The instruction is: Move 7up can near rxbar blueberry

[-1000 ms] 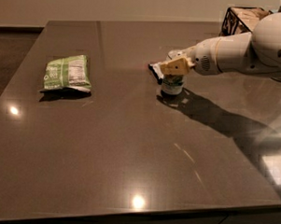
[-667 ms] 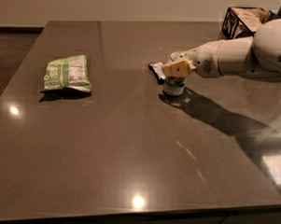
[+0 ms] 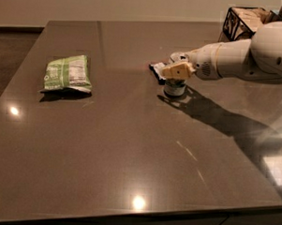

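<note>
The 7up can [image 3: 174, 88] stands upright on the dark table [image 3: 130, 146], right of the middle toward the back. Its top and lower part show. My gripper [image 3: 178, 69] sits around the can's middle and hides that. The rxbar blueberry [image 3: 156, 70], a small flat dark bar with a white patch, lies just behind and to the left of the can, partly hidden by the gripper. The can and the bar are very close together. My white arm [image 3: 242, 58] reaches in from the right.
A flat green-and-white snack bag [image 3: 67, 73] lies at the left of the table. A black wire basket [image 3: 243, 22] stands at the back right corner. The table's front edge runs along the bottom of the view.
</note>
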Tool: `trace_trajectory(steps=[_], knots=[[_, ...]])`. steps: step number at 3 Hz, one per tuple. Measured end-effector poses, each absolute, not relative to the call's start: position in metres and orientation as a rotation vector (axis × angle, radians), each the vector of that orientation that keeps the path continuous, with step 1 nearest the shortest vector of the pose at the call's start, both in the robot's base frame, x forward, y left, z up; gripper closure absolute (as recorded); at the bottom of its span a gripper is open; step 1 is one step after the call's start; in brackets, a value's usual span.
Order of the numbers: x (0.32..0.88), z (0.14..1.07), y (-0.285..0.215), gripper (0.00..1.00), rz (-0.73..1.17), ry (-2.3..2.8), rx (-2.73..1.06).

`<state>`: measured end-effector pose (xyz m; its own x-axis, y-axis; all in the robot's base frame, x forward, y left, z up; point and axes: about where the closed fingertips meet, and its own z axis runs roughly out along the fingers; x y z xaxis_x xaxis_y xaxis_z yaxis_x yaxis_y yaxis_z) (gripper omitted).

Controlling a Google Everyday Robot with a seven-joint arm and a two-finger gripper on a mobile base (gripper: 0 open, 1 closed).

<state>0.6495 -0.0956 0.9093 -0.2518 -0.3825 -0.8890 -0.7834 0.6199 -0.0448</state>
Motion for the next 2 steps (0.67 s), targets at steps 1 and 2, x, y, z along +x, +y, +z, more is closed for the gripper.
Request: trace_trajectory(steps=[1,2], knots=[[0.6494,0.9093,-0.094,0.0,0.514,1.862,-0.936],[0.6494,0.9093,-0.0939,0.0,0.514,1.862,-0.936]])
